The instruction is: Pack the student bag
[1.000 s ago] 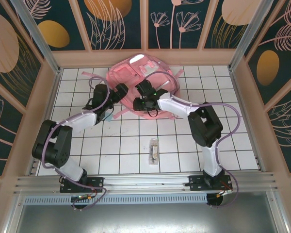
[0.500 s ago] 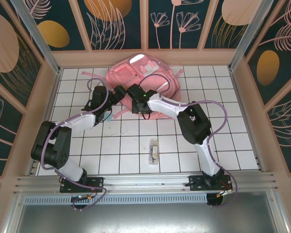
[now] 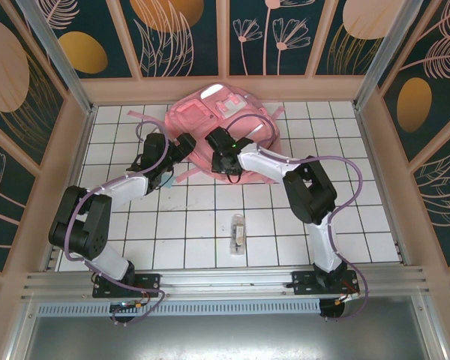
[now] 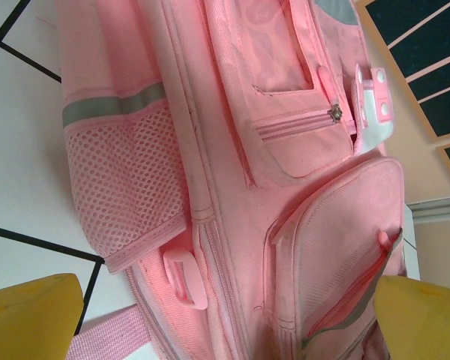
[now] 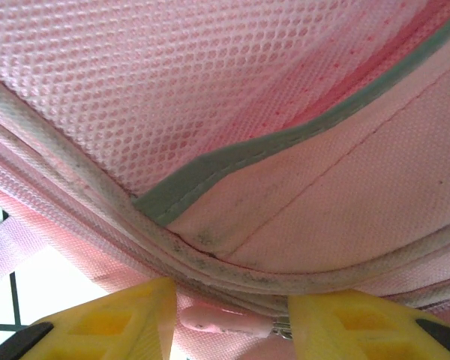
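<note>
Left fingers [image 4: 31,319], two blocky yellow pieces, stand released and wide apart just beside the left flank of the student bag [image 3: 232,120], with nothing gripped. Right fingers [image 5: 109,324], also two and yellow with moulded hollows, sit partly closed against the bag's near edge. One pink zip pull [image 5: 214,321] lies in the gap between them; whether they pinch it I cannot tell.

One student bag lies at the far middle of the table [image 3: 187,225], pockets facing up, close to the back wall. It is made of pink woven fabric. The left wrist view shows one mesh side pocket [image 4: 124,180] under one grey reflective strip [image 4: 112,105], two zipped front pockets, one white patch [image 4: 375,105] and one pink plastic buckle [image 4: 184,277]. The right wrist view shows honeycomb mesh edged by a grey binding [image 5: 270,150], above corded piping [image 5: 210,259] flecked with dark specks.

Pink straps [image 3: 139,114] trail over the white tiles to the left of the bag. One slim packet [image 3: 238,231] lies alone on the near tiles between the two arms, well apart from the bag; its contents are too small to tell.
</note>
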Controlling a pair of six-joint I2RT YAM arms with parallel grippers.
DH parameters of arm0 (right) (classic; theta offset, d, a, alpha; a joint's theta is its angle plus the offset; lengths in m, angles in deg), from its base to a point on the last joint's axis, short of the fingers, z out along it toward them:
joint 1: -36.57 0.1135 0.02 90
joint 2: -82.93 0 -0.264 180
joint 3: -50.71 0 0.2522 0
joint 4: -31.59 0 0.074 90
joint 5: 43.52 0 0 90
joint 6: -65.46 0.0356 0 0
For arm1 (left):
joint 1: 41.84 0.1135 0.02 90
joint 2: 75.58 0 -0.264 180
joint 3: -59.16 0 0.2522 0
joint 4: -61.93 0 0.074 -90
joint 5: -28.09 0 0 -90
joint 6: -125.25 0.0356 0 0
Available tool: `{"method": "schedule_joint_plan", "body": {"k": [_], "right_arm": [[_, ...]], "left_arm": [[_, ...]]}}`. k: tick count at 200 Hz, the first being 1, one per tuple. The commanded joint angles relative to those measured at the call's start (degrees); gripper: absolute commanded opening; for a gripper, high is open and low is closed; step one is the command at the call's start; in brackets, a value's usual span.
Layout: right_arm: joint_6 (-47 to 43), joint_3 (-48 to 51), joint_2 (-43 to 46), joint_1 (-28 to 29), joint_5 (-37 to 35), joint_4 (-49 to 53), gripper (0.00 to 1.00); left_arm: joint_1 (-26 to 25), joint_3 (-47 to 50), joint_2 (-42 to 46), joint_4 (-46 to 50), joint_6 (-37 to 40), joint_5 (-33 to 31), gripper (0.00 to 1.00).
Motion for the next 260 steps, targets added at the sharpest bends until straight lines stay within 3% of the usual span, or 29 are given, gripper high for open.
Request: {"method": "schedule_joint_plan", "body": {"k": [1,90,117,135,163,215,260], "right_arm": [[0.83,0.67,0.39,-0.22,-1.59,-0.28,0.43],[-0.08,-1.97,-5.44,1.38,-2.05,2.92,0.5],[-0.29,-1.25,-5.36,1.31,-3.52,3.72,0.46],[-0.53,-1.08,-4.86,1.21,-4.03,4.11,0.37],[-0.67,1.19,-0.29,0.21,-1.21,0.92,0.28],[1.56,14.98,13.83,-6.01,12.14,-8.67,0.29],[1.51,22.98,20.35,-10.15,12.34,-9.67,0.31]], "left_arm": [[0.11,1.02,-0.83,-1.61,-0.24,1.24,0.99],[0.15,1.36,-0.36,-1.98,-0.6,1.55,0.99],[0.15,1.65,-0.14,-1.91,-0.5,1.44,0.99],[0.14,1.63,-0.24,-1.9,-0.56,1.52,0.99],[0.15,1.65,0.01,-1.8,-0.37,1.27,0.99],[0.09,1.67,0.38,-1.59,-0.61,1.1,0.99],[0.15,1.17,0.55,-1.21,-0.75,1.27,0.99]]}}
